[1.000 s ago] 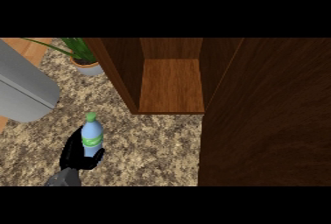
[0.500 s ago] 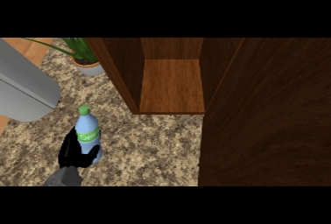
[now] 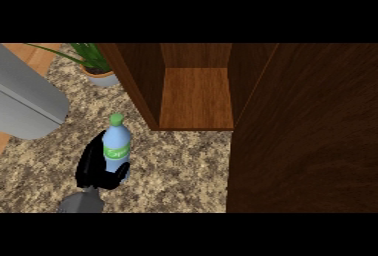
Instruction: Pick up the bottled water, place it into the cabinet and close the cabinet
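Note:
The bottled water [image 3: 117, 148] is clear blue with a green cap and a green label. It stands upright over the speckled counter, left of the cabinet. My left hand [image 3: 91, 169] is curled round its lower half from the left, and the grey forearm comes in from the lower edge. The wooden cabinet [image 3: 195, 100] is open, with a bare shelf facing the bottle from the upper right. Its dark door [image 3: 303, 135] stands swung out and fills the right side of the view. My right hand does not show.
A potted green plant [image 3: 96, 64] sits at the back left, next to the cabinet's left wall. A large grey appliance [image 3: 26, 102] lies along the left edge. Speckled granite counter [image 3: 177, 170] stretches between the bottle and the door.
The bottle in my left hand has moved up the view, first slightly left and then right toward the cabinet opening. The cabinet and its door have not moved.

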